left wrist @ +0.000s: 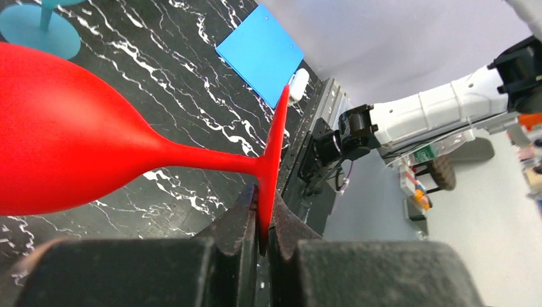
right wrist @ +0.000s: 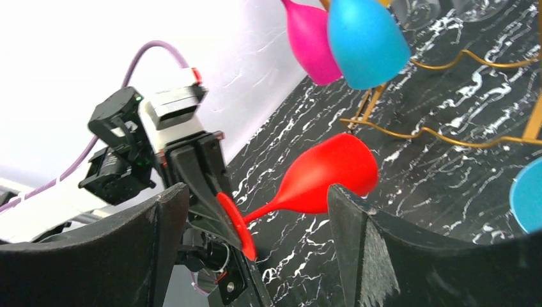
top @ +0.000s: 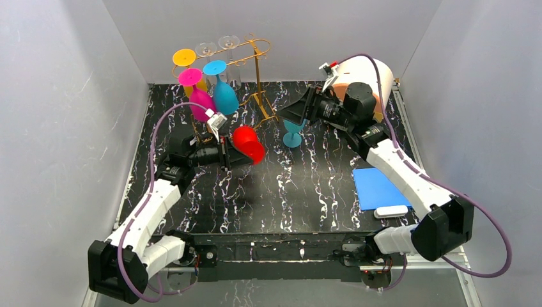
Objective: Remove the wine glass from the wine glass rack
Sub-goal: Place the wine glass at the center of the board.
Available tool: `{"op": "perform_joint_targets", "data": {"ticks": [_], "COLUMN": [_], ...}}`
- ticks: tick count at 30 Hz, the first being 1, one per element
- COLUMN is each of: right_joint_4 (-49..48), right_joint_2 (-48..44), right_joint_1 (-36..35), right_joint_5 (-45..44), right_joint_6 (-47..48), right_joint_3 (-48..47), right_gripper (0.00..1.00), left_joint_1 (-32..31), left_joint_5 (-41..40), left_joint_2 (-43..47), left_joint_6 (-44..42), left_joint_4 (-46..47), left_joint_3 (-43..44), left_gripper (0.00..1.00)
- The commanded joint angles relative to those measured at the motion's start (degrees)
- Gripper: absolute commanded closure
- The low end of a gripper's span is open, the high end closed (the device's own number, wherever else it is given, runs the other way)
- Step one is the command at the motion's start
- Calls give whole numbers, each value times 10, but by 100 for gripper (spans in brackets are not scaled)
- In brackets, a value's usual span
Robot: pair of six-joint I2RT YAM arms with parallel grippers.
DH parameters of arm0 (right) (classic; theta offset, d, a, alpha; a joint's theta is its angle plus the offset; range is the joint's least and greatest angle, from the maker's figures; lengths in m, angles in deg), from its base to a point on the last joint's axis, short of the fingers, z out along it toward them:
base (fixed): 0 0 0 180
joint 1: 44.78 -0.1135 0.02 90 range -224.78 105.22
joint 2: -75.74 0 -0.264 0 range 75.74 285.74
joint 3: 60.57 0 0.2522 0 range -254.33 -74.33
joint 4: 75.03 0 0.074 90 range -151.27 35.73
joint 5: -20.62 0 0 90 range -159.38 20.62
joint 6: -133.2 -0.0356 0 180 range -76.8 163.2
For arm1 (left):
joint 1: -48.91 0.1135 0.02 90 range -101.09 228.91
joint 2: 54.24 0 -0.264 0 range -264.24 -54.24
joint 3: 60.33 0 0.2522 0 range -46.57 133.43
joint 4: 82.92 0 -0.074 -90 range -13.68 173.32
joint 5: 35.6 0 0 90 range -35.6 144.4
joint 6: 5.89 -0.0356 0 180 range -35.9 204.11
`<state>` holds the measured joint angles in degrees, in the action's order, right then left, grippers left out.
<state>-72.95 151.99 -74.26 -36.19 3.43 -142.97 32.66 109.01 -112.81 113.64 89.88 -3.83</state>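
Red matte wine glass (top: 248, 144) hangs sideways over the black marbled table (top: 307, 185), clear of the gold wire wine glass rack (top: 259, 64). My left pincer (left wrist: 262, 214) is clenched on its foot. Removal judged done; setting down is left. My right pincer (top: 294, 115) gapes, released, above an upright teal glass (top: 293, 135) crowding the landing area.

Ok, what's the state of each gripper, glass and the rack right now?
left gripper: shut on the red wine glass's foot.
right gripper: open, empty.
red wine glass: off the wine glass rack, held sideways above the table.
teal wine glass: upright on the table.
wine glass rack: standing.
magenta glass: hanging inverted on the rack.
blue glass: same.
yellow glass: same.
clear glasses: same.
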Motion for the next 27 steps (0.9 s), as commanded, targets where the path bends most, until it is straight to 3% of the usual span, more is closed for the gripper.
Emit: {"op": "perform_joint_targets", "data": {"ticks": [1,7,10,13,16,19,23,27], "right_joint_4": [79,84,102,187,229,182,89,134], "right_joint_2": [10,43,78,141,167,179,193,213], "right_joint_1": [28,52,61,62,61,62,62,61], "right_joint_5": [3,127,221,285,271,277,306,313], "right_joint_6": [17,22,16,25,32,-1,-61,-23], "right_joint_3": [-24,-28,-77,-156,-181,-168,-157,-181], "right_gripper": [13,4,2,2,1,1,3,3], "left_joint_1": [-1,0,0,1,1,1,2,3], "left_joint_5": [51,132,175,219,221,251,279,320], "left_joint_2": [27,-2,6,31,25,20,20,-4], "left_joint_6": [-139,-206,-332,-432,-444,-458,-614,-695], "left_joint_4": [-4,-20,-62,-109,-108,-135,-271,-314], "left_joint_3": [8,17,17,17,25,37,66,80], "left_gripper": [100,100,100,100,100,100,100,100]}}
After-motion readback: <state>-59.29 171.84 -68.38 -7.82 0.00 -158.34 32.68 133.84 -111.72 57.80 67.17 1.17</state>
